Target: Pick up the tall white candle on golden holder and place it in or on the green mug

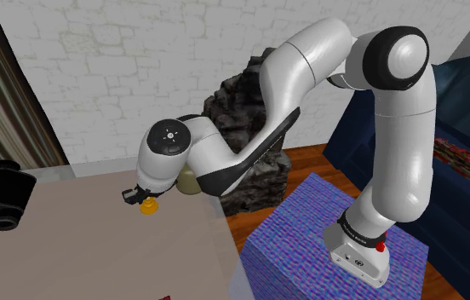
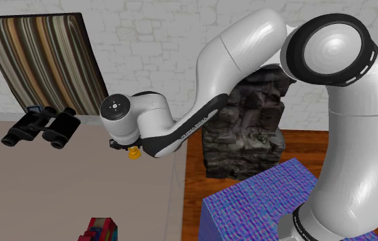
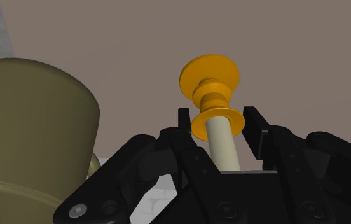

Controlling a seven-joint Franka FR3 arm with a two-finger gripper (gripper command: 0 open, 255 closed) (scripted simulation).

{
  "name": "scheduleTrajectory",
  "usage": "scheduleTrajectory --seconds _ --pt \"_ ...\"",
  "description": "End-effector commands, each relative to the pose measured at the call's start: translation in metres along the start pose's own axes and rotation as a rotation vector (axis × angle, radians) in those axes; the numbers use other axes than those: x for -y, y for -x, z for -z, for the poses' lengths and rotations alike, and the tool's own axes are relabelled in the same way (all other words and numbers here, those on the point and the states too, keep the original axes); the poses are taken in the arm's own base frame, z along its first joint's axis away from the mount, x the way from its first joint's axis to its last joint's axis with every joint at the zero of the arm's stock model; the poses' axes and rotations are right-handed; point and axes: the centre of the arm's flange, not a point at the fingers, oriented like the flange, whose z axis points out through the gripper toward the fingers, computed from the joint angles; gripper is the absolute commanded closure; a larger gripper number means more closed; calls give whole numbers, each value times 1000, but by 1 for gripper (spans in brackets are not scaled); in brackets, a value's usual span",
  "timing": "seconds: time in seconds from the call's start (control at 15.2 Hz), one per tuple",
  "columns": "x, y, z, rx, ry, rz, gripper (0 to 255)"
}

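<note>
The gripper point(image 3: 219, 118) is low over the worktop point(image 1: 88, 251), its jaws apart on either side of the candle point(image 3: 221, 143). The pale stem runs between them with a gap on each side, so it is not clasped. The candle's golden holder point(image 3: 210, 79) points down at the brown worktop. In the shoulder view the holder's base point(image 1: 149, 206) peeks out under the hand. The olive-green mug point(image 3: 34, 127) stands just beside the gripper. Black binoculars point(image 2: 40, 129) lie well apart.

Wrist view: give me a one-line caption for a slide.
Open gripper straddling the cream candle on its golden holder, with the olive-green mug close beside on the brown table.
</note>
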Motion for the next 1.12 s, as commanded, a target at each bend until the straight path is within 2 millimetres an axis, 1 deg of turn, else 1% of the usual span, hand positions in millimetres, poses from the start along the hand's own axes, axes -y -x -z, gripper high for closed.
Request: scheduleTrajectory --seconds 0.0,0.07,1.06 --pt "0 0 0 0 0 0 255" --pt "0 0 0 0 0 0 255" --pt "5 -33 72 0 0 0 255"
